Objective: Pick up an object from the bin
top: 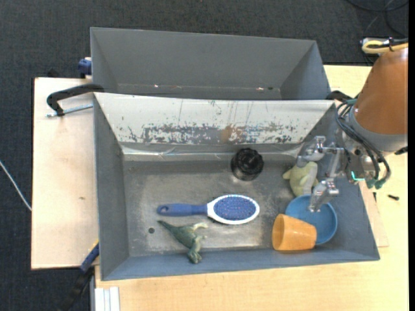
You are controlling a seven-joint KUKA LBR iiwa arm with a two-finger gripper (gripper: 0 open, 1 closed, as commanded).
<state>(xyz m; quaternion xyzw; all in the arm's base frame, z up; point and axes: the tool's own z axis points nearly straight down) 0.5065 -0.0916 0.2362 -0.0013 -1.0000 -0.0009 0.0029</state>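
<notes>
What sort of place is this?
Likely a robot lab test rig: an arm reaches into a grey metal bin of unrelated things, a brush, toy dinosaur and cup.

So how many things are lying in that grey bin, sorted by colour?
Blue: 2, a hairbrush and a shallow dish
Orange: 1, a cup
Green: 1, a toy dinosaur
Black: 1, a round cap
Pale yellowish: 1, a lumpy thing
Total: 6
</notes>
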